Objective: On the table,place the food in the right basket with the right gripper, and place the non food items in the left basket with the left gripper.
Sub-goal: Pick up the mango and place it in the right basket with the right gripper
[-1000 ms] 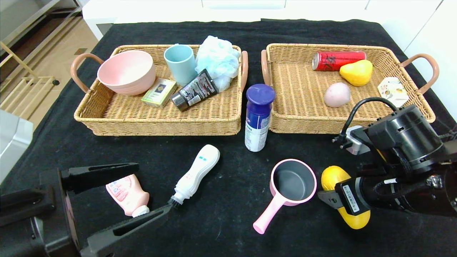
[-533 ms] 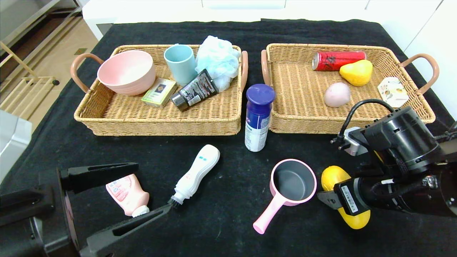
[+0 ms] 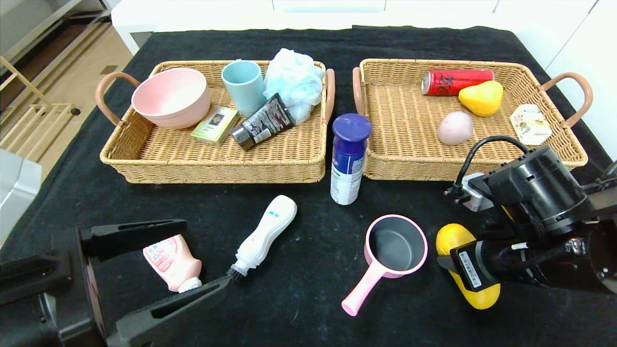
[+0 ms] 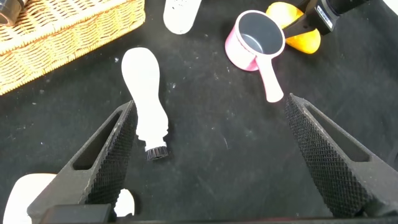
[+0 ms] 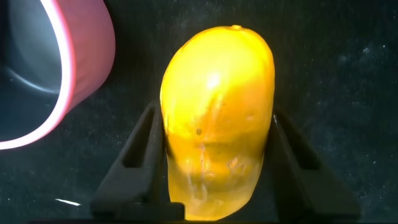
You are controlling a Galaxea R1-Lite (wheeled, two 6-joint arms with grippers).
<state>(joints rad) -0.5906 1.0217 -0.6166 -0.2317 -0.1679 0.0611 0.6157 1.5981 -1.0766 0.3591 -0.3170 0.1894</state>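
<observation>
**Right gripper closed around the yellow fruit**

The long yellow fruit [image 5: 214, 124] lies on the table [image 3: 299, 289] just beside the pink saucepan [image 3: 393, 250], in front of the right basket [image 3: 409, 159]. The right gripper [image 5: 214, 180] has a finger pressed against each flank of it, jaws about half closed. Only the right wrist view shows this contact; from the head the arm hides the fingers. The left gripper [image 3: 159, 270] hangs wide open, holding nothing, high above the table, the pink bottle [image 3: 172, 263] below and beyond one finger, near the white brush-tipped bottle [image 3: 264, 237].
</observation>
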